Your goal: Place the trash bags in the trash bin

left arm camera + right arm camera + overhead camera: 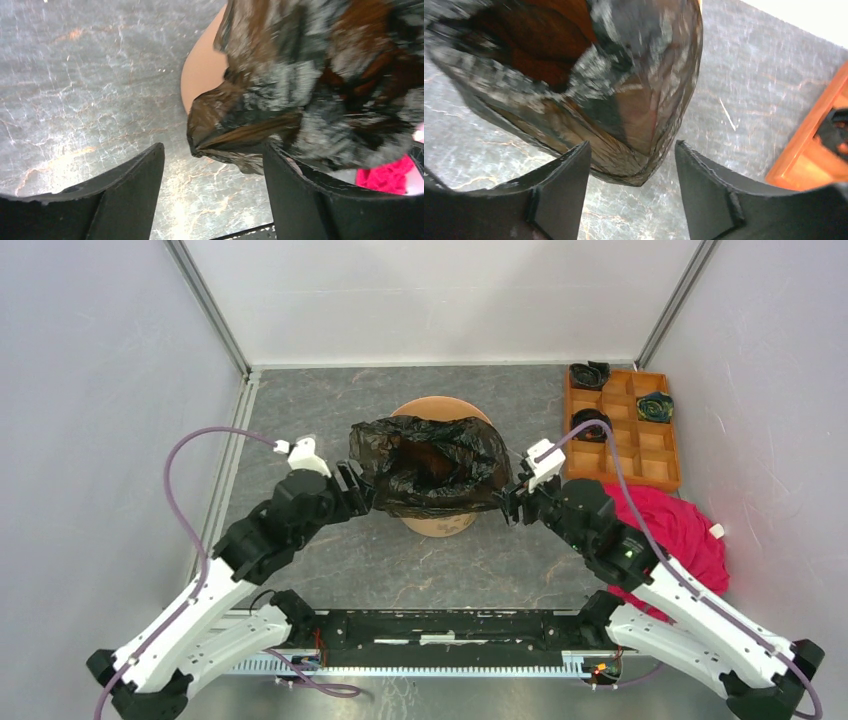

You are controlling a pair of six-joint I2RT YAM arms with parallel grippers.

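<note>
The black trash bag point(430, 465) sits over the orange bin point(440, 526) in the middle of the top view. The left tool point(352, 488) and right tool point(516, 502) each have fingers wide apart, with a bag edge between them, not pinched. I would pinch both edges, then push the bag down evenly so it does not slip off. The grey worktop point(330, 400) looks smooth. White walls point(100, 390) stand all round.

A: What are the black-and-white left arm point(225, 585) and right arm point(680, 595) doing?
B: Both are reaching forward, angling inward.
A: And the jaws?
B: Both pairs are standing wide apart.
</note>
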